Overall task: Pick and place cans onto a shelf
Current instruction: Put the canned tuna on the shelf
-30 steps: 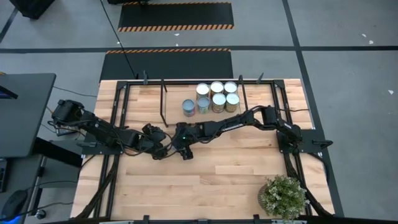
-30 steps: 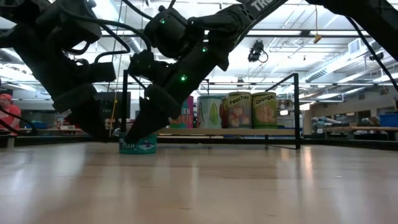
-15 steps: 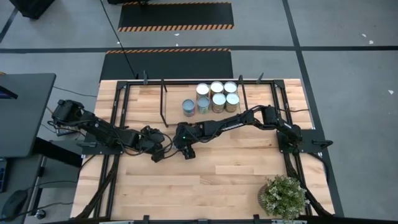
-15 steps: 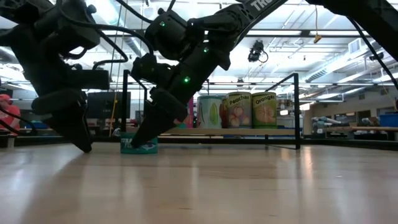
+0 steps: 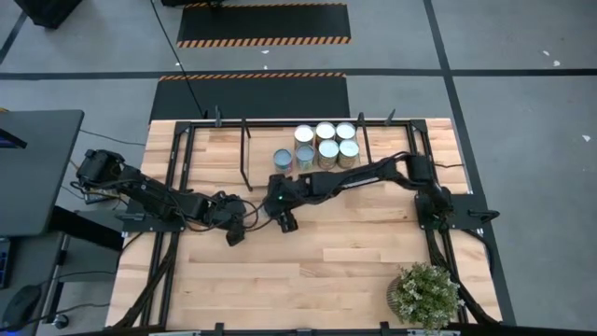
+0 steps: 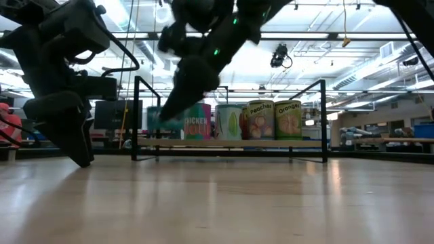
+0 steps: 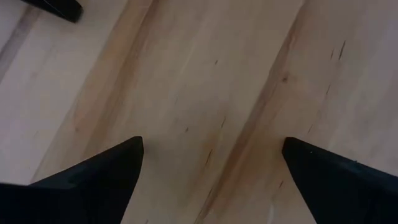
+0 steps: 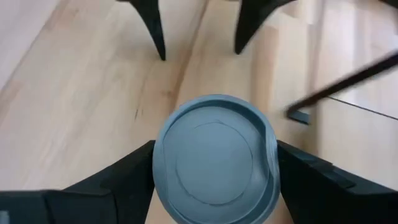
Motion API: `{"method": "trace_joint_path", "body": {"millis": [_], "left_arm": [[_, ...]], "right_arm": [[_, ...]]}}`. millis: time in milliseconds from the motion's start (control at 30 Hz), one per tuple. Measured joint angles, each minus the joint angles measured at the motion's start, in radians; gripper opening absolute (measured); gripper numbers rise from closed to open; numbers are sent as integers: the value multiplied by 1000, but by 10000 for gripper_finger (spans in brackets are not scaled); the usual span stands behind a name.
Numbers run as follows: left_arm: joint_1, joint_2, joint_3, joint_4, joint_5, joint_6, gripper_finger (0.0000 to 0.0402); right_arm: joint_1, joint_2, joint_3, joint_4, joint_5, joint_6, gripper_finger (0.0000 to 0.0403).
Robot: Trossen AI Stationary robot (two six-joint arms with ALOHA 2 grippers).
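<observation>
My right gripper [image 5: 285,222] is shut on a low teal can [image 6: 161,119] with a round grey top [image 8: 214,158], held above the table in front of the shelf's left end. The shelf [image 6: 230,143], a light-wood board on a black rod frame, stands at the far side and carries several upright cans [image 5: 326,146]. My left gripper [image 5: 233,235] hangs open and empty just above the bare tabletop, left of the held can. It also shows in the low view [image 6: 76,150] and the left wrist view [image 7: 211,162]. My right gripper pinches the can's round side wall [image 8: 158,168] between its two fingers [image 8: 121,177], one on each side, just below the top rim. The fingers slant down from above and from the table's right. The can is lifted clear of the table, its top up.
A green potted plant [image 5: 424,294] stands at the near right corner. Black frame rods [image 5: 244,149] rise at the shelf's ends. There is bare wood across the near half of the table [image 5: 308,280].
My right gripper has lifted the teal can from the tabletop up to about shelf height and a little toward the far edge. My left gripper has drawn away from the can toward the table's left and near edge, staying open and low.
</observation>
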Motion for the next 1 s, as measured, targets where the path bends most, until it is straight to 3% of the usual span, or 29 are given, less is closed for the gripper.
{"method": "trace_joint_path", "body": {"millis": [300, 633, 867, 1000], "left_arm": [[-22, -21, 20, -9, -47, 37, 396], [-141, -325, 72, -48, -274, 154, 396], [-227, -513, 19, -55, -437, 197, 396], [-241, -572, -14, -37, -474, 196, 396]], "right_arm": [[-13, -156, 0, -60, 22, -30, 302], [-57, -196, 0, 19, 36, -22, 302], [-88, -183, 10, 59, 35, 5, 301], [-125, -183, 77, 24, 25, 6, 300]]}}
